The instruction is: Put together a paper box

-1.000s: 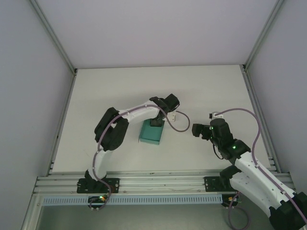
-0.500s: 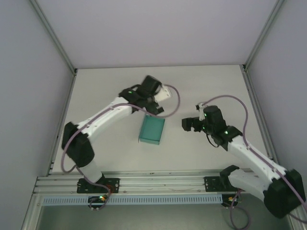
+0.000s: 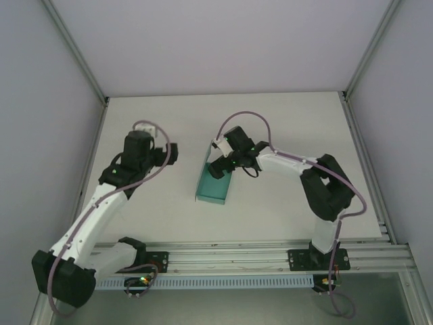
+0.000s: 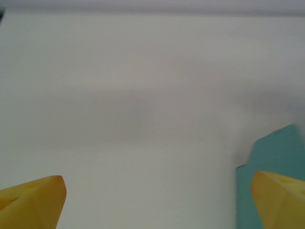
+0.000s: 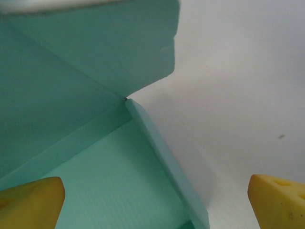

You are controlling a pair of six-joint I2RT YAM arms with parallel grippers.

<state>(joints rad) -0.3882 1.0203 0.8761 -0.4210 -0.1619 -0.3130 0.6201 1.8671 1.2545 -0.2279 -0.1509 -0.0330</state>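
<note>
Both spread: left end effector (image 3: 171, 154), right end effector (image 3: 216, 169) at paper box (image 3: 213, 186); white table (image 3: 291, 128), grey walls (image 3: 223, 47).

The top camera looks down on the whole table (image 3: 291, 122) from high up. Wrist cameras sit close to it. All share the paper box (image 3: 213, 184), the left maybe only an edge.

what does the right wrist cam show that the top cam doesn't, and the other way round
Right wrist view: up close, the paper box interior, where a raised flap meets a low side wall at a corner crease, and the open right gripper, one yellow fingertip over the box floor, the other over bare table. Top external view: the whole layout, with the left gripper standing apart to the box's left. Both: the teal box with the right gripper at its far end.
</note>
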